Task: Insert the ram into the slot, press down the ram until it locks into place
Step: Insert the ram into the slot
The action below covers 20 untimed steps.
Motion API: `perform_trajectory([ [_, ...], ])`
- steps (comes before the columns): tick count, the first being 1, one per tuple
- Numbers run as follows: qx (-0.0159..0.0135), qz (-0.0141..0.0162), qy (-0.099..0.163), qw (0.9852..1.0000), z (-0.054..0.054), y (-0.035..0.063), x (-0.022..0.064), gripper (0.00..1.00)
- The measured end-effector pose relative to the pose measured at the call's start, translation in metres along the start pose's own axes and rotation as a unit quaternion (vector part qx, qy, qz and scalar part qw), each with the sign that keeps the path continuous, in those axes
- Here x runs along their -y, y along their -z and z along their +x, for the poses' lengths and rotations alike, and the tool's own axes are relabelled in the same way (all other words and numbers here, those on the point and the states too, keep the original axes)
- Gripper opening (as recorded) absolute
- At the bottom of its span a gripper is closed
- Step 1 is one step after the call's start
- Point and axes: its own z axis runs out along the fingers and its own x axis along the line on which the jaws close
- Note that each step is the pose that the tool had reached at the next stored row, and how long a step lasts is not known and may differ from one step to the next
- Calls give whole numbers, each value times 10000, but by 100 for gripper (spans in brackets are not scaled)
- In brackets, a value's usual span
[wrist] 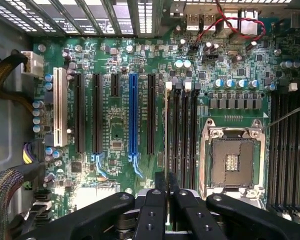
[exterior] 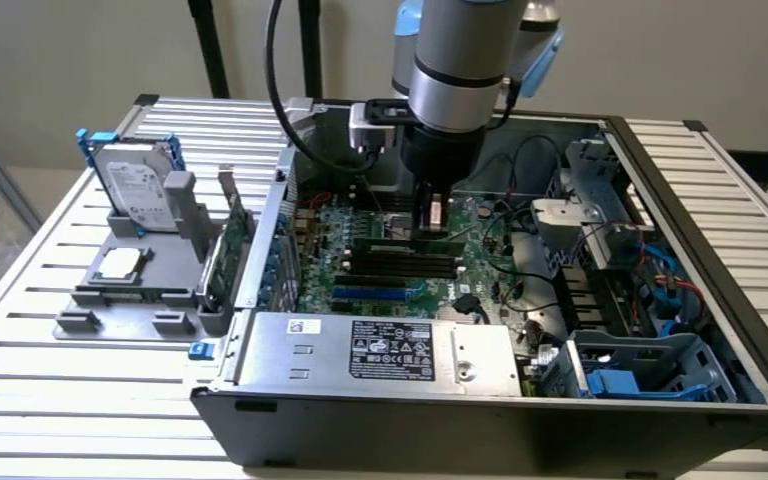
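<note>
You have the ram [wrist: 168,130] standing on edge above the slot [wrist: 168,89], lined up with it end to end. This is the black memory socket closest to the long expansion sockets.

The gripper [wrist: 167,174] is right on the ram's top edge at one end. Its fingers [wrist: 160,192] are pressed together with only a dark slit between them. Can't tell if that edge is nipped in the slit or just under the tips.

In the exterior view the ram [exterior: 404,243] is a thin green strip running 9 to 3 o'clock. The gripper [exterior: 431,228] comes straight down on it toward its 3 o'clock end.

Three empty black memory sockets [wrist: 186,135] lie between the ram and the open CPU socket [wrist: 232,160]. On the ram's other side comes one black expansion socket [wrist: 151,115], then the blue socket [wrist: 133,115]. All of this sits on the green motherboard [wrist: 115,135].

In the exterior view:
- The silver power supply [exterior: 377,350] with its label sits at 6 o'clock from the ram, inside the open case [exterior: 491,430].
- A drive cage with a blue clip [exterior: 618,380] is at about 4 o'clock.
- Outside the case at 9 o'clock, a grey holder [exterior: 131,295] on the slatted table [exterior: 37,400] carries an upright hard drive [exterior: 137,185].
</note>
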Motion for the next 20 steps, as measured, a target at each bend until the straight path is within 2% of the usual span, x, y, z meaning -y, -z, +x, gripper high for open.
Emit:
perform_trajectory([
  [12,-2,0,47,10000,-79,-219,1,13],
  [16,-11,0,46,10000,-81,-291,-3,13],
  [20,-13,1,3,10000,-85,-299,-3,13],
])
